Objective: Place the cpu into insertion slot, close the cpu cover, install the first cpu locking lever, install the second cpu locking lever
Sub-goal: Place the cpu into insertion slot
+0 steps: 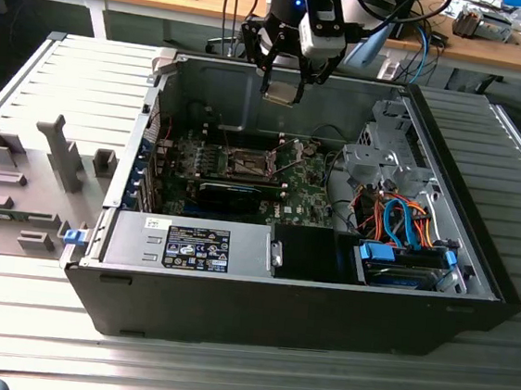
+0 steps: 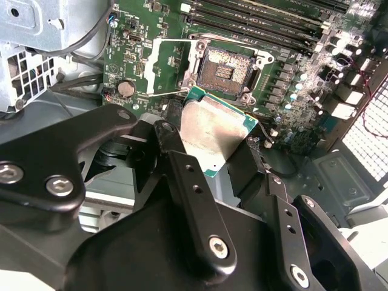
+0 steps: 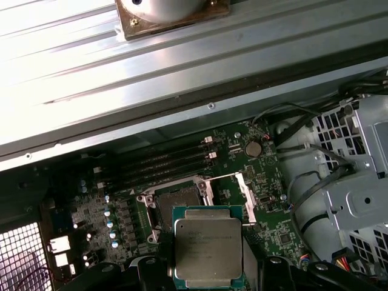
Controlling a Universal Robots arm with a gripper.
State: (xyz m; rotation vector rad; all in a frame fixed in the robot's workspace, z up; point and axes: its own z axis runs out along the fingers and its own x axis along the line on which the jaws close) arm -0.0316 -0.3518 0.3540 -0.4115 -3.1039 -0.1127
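Gripping the cpu (image 2: 212, 130) by two opposite edges between the fingers of the gripper (image 1: 283, 87), pale metal face turned toward both wrist cameras. Hanging above the open computer case (image 1: 276, 310), near its far wall, at roughly twelve o'clock from the insertion slot (image 1: 248, 164) in the exterior view, and well apart from it in height. Not seated yet: dark, bare socket centre in the second wrist view, with the cpu cover (image 3: 247, 191) apparently swung up and clear beside it, though hard to say for certain from this angle. At about three o'clock from the socket in the exterior view, a drive cage (image 1: 387, 143) and a bundle of orange and blue cables (image 1: 398, 219). At six o'clock, close by, a long black expansion card (image 1: 228, 192).

Judging by this, in the carrying part of the first step, with the closing and locking work not begun. To do it well:

- Bring the chip squarely over the socket before descending, flat and parallel to the motherboard (image 1: 307, 195), with its corners lined up on the silvery rim.
- Match the chip's marked corner and edge notches to the socket. Not discernible here, so worth checking.
- Lower gently and release without pressing, for fear of bending contacts.
- Mind the raised cover on the way down.
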